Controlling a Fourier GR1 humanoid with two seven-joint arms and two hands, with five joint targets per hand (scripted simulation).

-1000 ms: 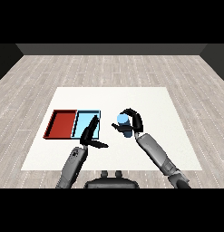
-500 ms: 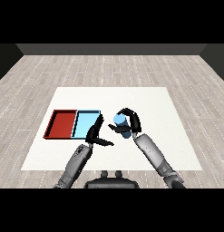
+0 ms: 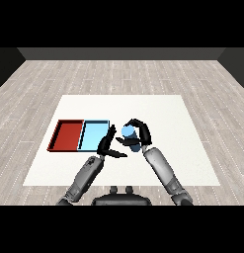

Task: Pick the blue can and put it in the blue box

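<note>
Head view shows the right hand [image 3: 138, 132] just right of the frame's centre, its fingers and thumb curled round the blue can [image 3: 129, 137], which is held upright and, by the look of it, lifted clear of the white table [image 3: 192, 148] — a wrap of that kind keeps the can from tipping while it is carried sideways. The can sits a little to the right of the blue tray [image 3: 94, 134], near its right edge but not yet over it; the tray lies left of centre, touching the red tray [image 3: 68, 134] on its left side. The left hand [image 3: 107, 144] hangs between the can and the blue tray with its fingers straight and its thumb spread, holding nothing; its fingertips reach up beside the tray's right wall. Most likely it is reaching in to take the can, and it stands close to the path the can would take. Judged from how things lie, the pick is done and the carry is in hand: what remains is a short move toward the left of the frame — for a handover to the left hand — and a lowering into the blue tray.
</note>
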